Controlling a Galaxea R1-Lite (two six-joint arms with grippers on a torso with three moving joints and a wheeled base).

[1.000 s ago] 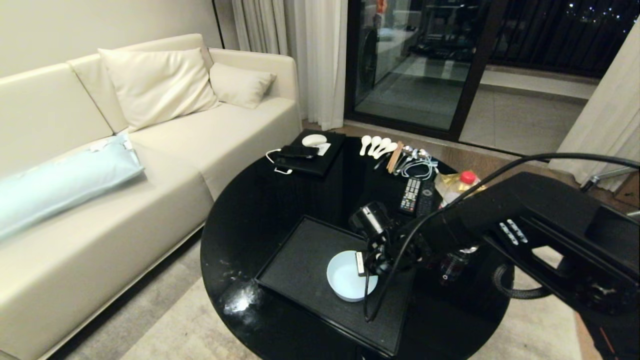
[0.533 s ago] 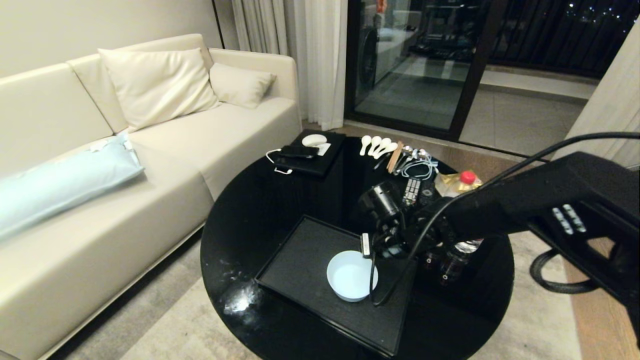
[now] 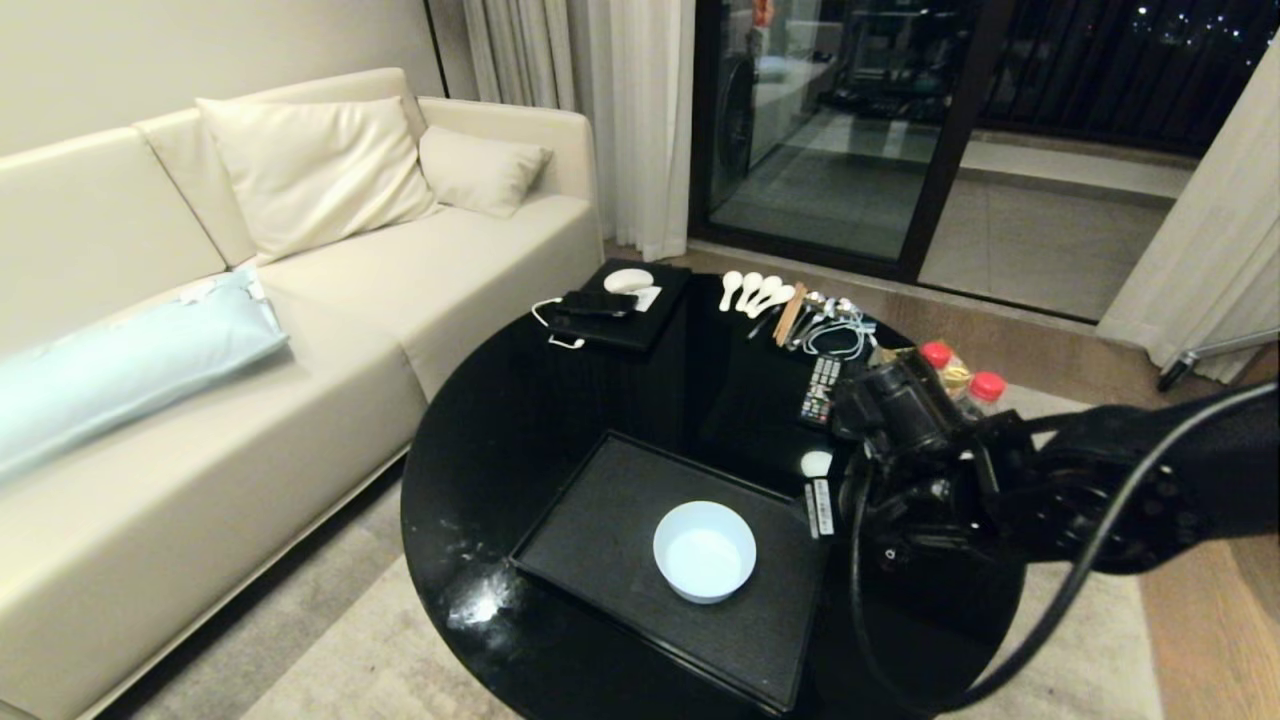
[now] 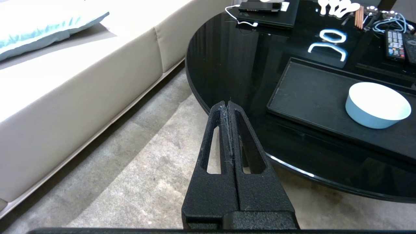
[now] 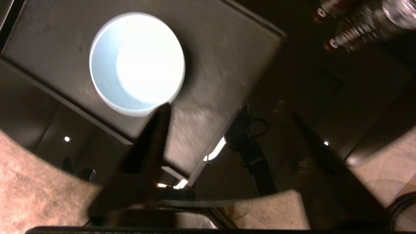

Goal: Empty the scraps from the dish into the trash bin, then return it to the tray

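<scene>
The dish (image 3: 704, 550), a small light-blue bowl, stands upright and empty on the black tray (image 3: 600, 520) on the round black table. It also shows in the left wrist view as the dish (image 4: 377, 104) on the tray (image 4: 308, 94). My right gripper (image 3: 835, 510) hovers off the tray's right edge, open and holding nothing. From its wrist, the dish (image 5: 136, 63) lies beyond one fingertip of the right gripper (image 5: 229, 110), apart from it. My left gripper (image 4: 227, 103) is shut and parked low beside the table's near-left edge. No scraps and no trash bin are in view.
Remotes (image 3: 822, 390), red-capped bottles (image 3: 940, 360), white spoons (image 3: 750, 290) and cables crowd the table's far right. A black box (image 3: 620, 305) with a phone sits at the far side. A cream sofa (image 3: 250, 330) stands to the left.
My right gripper was at the dish's right rim, then lifted off it and drew back to the right, off the tray. The dish has stayed in place.
</scene>
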